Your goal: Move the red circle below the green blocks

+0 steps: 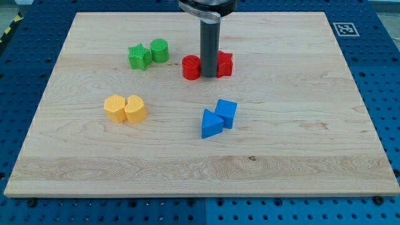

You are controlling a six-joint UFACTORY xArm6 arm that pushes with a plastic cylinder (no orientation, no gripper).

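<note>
A pale wooden board (300, 144) with visible grain fills most of the view, evenly lit. It lies on a blue perforated surface (381, 75) (rows of small holes), and a black-and-white square marker (345, 29) sits by the board's top right corner.

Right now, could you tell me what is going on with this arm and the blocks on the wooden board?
I am a single arm ending in a dark rod, and my tip sits between the red circle block and the other red block, right by both. The task is to get the red circle below the green star block and green round block, which sit to the view's left of it. The circle is off to the right of them, so it is not there yet.
</note>
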